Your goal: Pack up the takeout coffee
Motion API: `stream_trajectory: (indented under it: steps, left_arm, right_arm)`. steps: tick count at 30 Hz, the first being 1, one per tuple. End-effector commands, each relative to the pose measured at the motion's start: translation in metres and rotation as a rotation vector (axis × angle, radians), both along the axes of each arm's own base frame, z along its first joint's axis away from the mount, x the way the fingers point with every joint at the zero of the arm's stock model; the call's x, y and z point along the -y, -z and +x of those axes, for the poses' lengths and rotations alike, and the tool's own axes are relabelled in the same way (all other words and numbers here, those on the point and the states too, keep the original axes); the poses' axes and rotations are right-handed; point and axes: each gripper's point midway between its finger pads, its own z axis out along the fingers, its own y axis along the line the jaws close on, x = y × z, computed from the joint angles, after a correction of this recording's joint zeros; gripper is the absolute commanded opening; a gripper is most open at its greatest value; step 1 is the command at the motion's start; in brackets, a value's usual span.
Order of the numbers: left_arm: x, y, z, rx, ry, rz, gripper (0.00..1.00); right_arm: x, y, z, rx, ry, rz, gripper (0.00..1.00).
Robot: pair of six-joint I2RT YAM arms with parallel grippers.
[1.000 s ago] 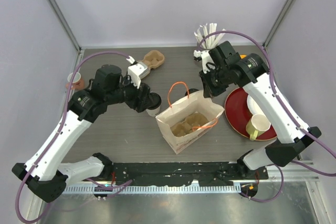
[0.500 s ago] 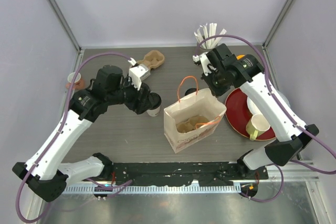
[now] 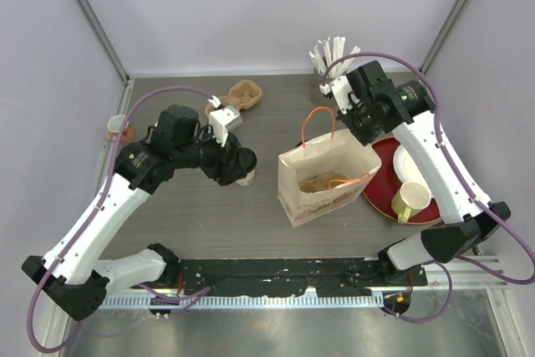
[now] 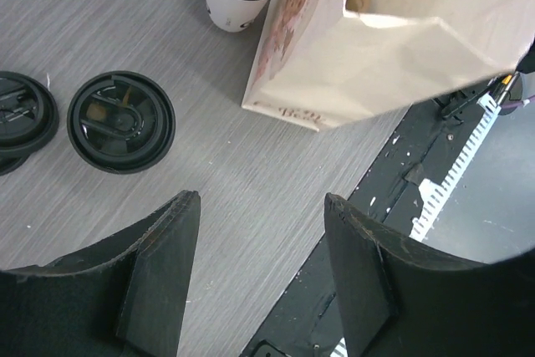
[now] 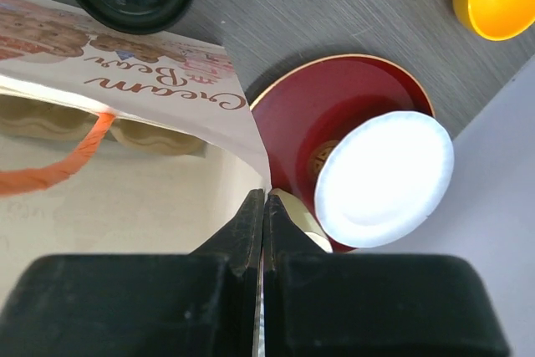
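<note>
Grey wood-grain table (image 3: 209, 215), walled in by pale panels, carried the whole job, and we judged the packing barely past its preparation. Seen from above, the takeout coffee (image 3: 246, 175), already wearing its black lid, stood upright on the table at 9 o'clock of the paper bag (image 3: 322, 200), near it but neither touching it nor inside it. Our left gripper (image 4: 259, 206) hung over the table with its jaws spread wide and nothing between them; in its wrist view the cup sat well ahead of the fingertips, at 12 o'clock. Our right gripper (image 5: 264, 206) was pinched fully together. The bag's top edge ran straight into its tips, so we took it to be holding the rim at the bag's 2 o'clock corner. A pulp tray (image 3: 320, 183) lay in the bottom of the bag. What was left, as we read it, was to grasp the cup, lift it over the rim and seat it in that tray. An orange handle (image 5: 58, 166) lay across the open mouth and could snag the cup. Two loose black lids (image 4: 121, 121) lay near the left fingers. At 3 o'clock of the bag sat a red plate (image 3: 384, 194) bearing a white bowl (image 3: 405, 163) and a yellow-green mug (image 3: 411, 200). A second pulp carrier (image 3: 245, 94) lay at the table's 11 o'clock, a pinkish mug (image 3: 119, 127) at 9 and white sticks (image 3: 332, 52) at 1.
</note>
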Motion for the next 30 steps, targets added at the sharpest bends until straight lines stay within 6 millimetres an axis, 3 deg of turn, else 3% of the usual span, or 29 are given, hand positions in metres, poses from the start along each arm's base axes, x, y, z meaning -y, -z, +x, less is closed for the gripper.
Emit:
stream_trajectory:
  steps: [1,16,21,26,30]
  left_arm:
    - [-0.001,0.001,-0.002,-0.009,-0.015,-0.016,0.64]
    - [-0.008,0.007,-0.003,0.026,-0.037,-0.011,0.64]
    - [-0.011,0.008,-0.004,0.035,-0.042,-0.009,0.64]
    - [-0.013,0.01,-0.004,0.041,-0.048,-0.009,0.64]
    - [-0.014,0.009,-0.003,0.052,-0.053,-0.01,0.64]
  right_arm:
    - [0.018,-0.003,0.003,0.008,-0.097,-0.091,0.01]
    - [0.005,0.006,0.06,0.094,-0.402,-0.176,0.01]
    - [-0.021,0.01,0.08,0.127,-0.507,-0.112,0.01]
    - [-0.037,0.007,0.088,0.148,-0.558,-0.06,0.01]
    - [-0.035,0.006,0.086,0.158,-0.566,-0.069,0.01]
